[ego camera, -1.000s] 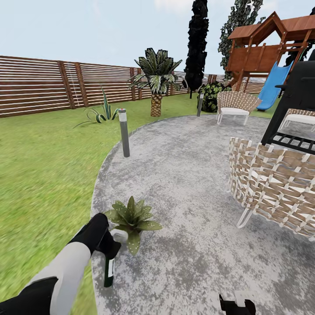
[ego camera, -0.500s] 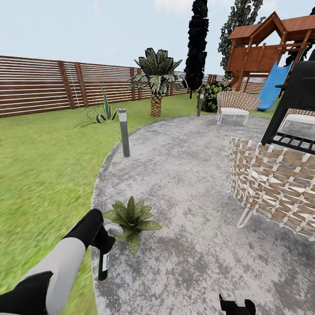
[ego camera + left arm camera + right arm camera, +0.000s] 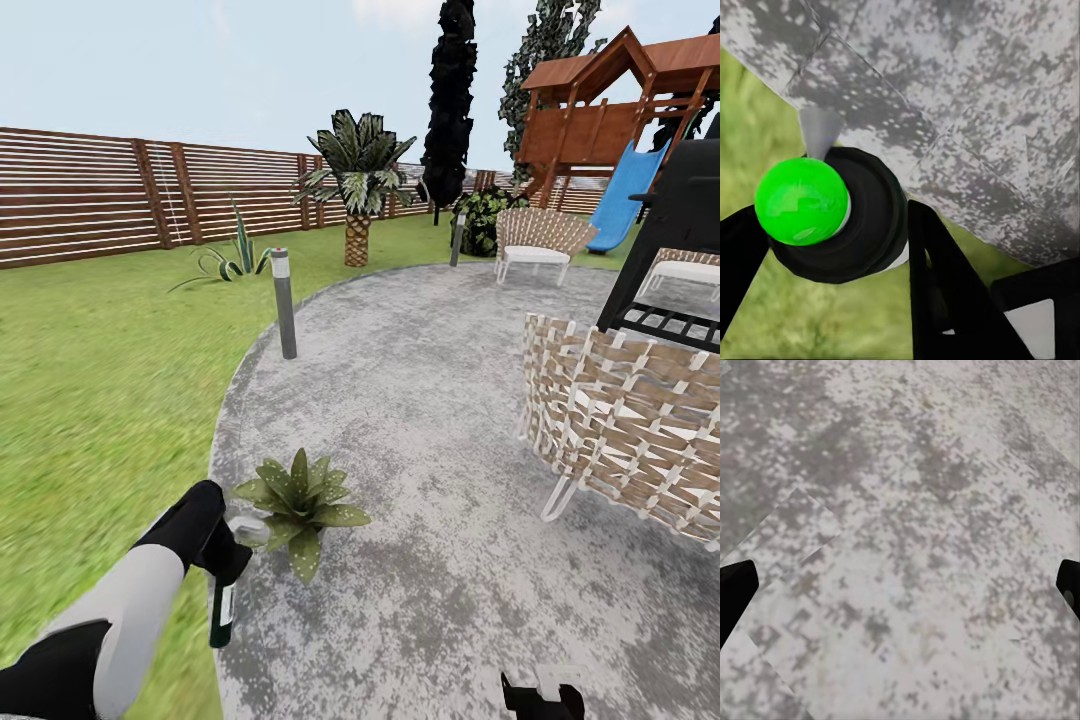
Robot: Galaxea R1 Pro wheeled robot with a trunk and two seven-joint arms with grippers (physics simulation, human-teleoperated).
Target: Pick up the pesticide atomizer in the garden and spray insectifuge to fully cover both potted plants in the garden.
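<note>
Paving of grey speckled stone [image 3: 430, 400] curves through the lawn [image 3: 90, 380], and at its near edge, where stone meets grass, the robot's left gripper [image 3: 222, 548] is clamped around the neck of the pesticide atomizer [image 3: 221, 612]. The dark green bottle hangs straight down below the black fingers [image 3: 937, 292], off the ground, over the border of the paving. Seen along the wrist, the bottle's round black top [image 3: 866, 217] sits tight between the two fingers, with a bright green ball [image 3: 801, 201] on it.

Just beside the gripper, on the stone near that same edge, sits one potted plant [image 3: 300, 497], a low rosette of pointed, speckled leaves; its nearest leaves almost reach the gripper.

The right gripper [image 3: 540, 697] hangs low over the paving at the near side, its dark fingertips [image 3: 735, 592] spread wide apart with bare stone between them.

Farther along the paving edge stands a short grey post [image 3: 284, 303]. Woven chairs [image 3: 620, 430] sit on the far right side, and a brown slatted fence [image 3: 100, 195] closes off the lawn behind a palm [image 3: 357, 185].
</note>
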